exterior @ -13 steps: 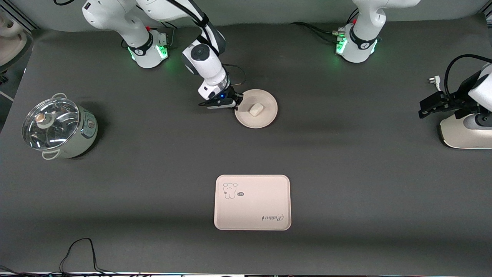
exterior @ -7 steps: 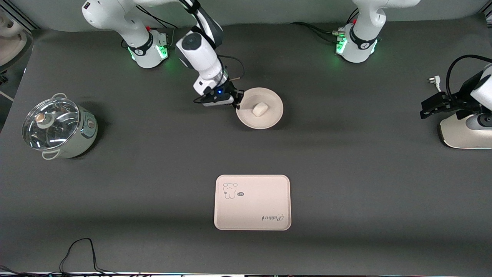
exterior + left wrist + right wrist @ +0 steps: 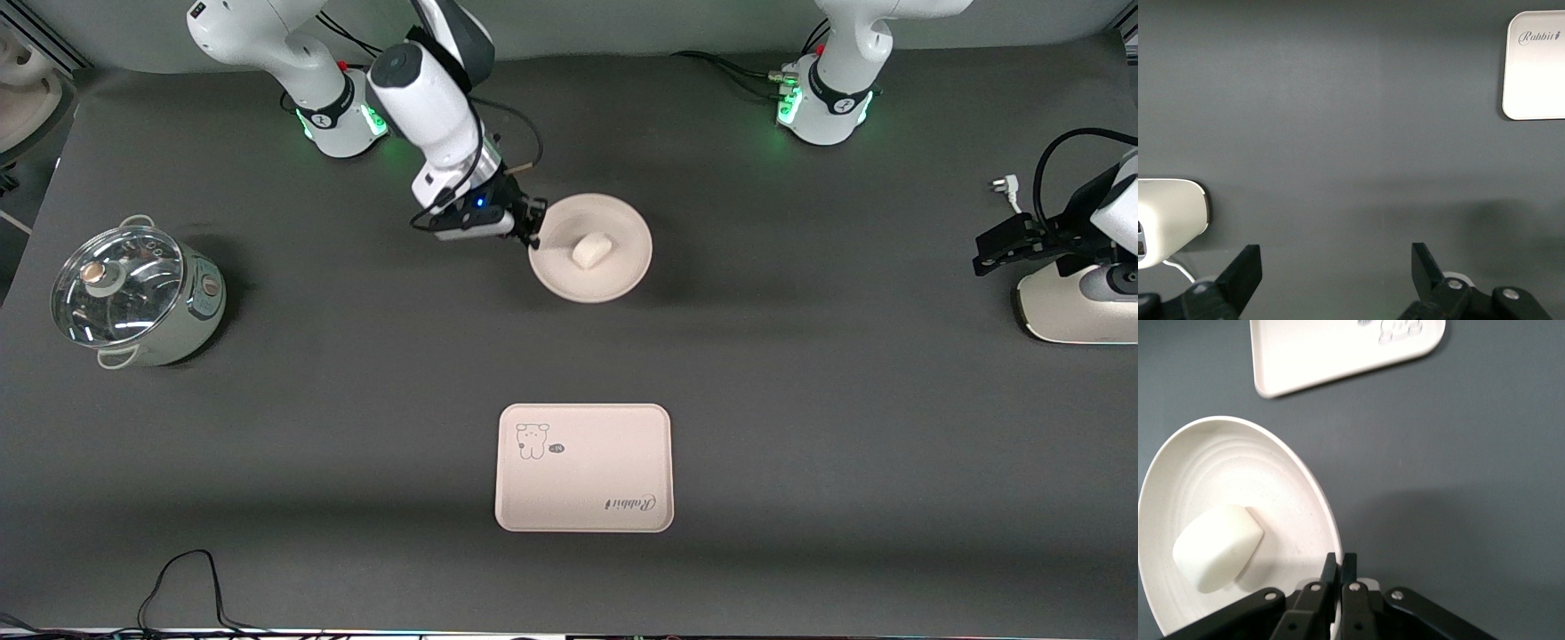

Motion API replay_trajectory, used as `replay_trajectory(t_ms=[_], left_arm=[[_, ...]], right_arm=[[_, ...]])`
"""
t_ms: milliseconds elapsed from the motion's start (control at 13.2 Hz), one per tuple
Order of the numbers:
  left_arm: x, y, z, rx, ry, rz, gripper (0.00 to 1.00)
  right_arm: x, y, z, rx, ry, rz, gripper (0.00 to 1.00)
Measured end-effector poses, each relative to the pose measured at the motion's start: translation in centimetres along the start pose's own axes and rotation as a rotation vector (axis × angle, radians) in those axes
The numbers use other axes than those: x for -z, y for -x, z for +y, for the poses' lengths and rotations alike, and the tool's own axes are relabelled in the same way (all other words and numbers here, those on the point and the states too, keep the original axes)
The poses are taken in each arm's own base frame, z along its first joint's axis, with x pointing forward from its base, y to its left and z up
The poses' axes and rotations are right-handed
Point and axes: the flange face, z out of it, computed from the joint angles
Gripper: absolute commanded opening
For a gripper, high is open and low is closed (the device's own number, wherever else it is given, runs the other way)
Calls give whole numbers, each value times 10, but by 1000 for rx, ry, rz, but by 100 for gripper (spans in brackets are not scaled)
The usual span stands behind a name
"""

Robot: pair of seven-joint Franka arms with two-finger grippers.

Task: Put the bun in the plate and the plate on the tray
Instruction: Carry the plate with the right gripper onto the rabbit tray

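Note:
The round cream plate (image 3: 613,267) hangs well above the table, its shadow cast beside it. My right gripper (image 3: 533,227) is shut on the plate's rim at the side toward the right arm's base. The off-white bun (image 3: 590,250) lies in the plate. In the right wrist view the fingers (image 3: 1339,563) pinch the plate (image 3: 1238,473) rim, with the bun (image 3: 1217,547) inside and the tray (image 3: 1331,350) farther off. The cream tray (image 3: 583,484) lies nearer the front camera. My left gripper (image 3: 987,253) waits open at the left arm's end of the table, nothing between its fingers (image 3: 1336,257).
A pot with a glass lid (image 3: 133,293) stands at the right arm's end of the table. A white appliance (image 3: 1080,307) sits under the left gripper, with a plug (image 3: 1003,187) beside it. A black cable (image 3: 178,578) loops at the front edge.
My right gripper has risen with the plate and the bun in it, and its wrist has swung toward the right arm's base. The left arm has barely moved.

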Motion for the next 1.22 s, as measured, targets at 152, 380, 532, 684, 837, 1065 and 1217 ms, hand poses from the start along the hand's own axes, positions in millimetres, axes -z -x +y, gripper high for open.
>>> replay_trajectory(t_ms=[152, 380, 532, 684, 837, 1065, 1217], left_arm=[[-1, 0, 0, 0, 0, 0, 100], [-1, -2, 0, 0, 0, 4, 100], [-1, -2, 0, 0, 0, 5, 100], [-1, -2, 0, 1, 0, 5, 100], [-1, -2, -1, 1, 0, 6, 100], [-1, -3, -1, 1, 0, 10, 100], [-1, -3, -1, 1, 0, 11, 100]], right_arm=[[-15, -48, -2, -27, 0, 22, 0], [-44, -121, -18, -82, -10, 42, 0], [-63, -174, -27, -113, -15, 43, 0], [-80, -215, -34, -129, -14, 31, 0], [-97, -242, -39, -135, -18, 31, 0], [-130, -254, -31, -137, -7, 36, 0], [-156, -253, -22, -141, -5, 45, 0]])
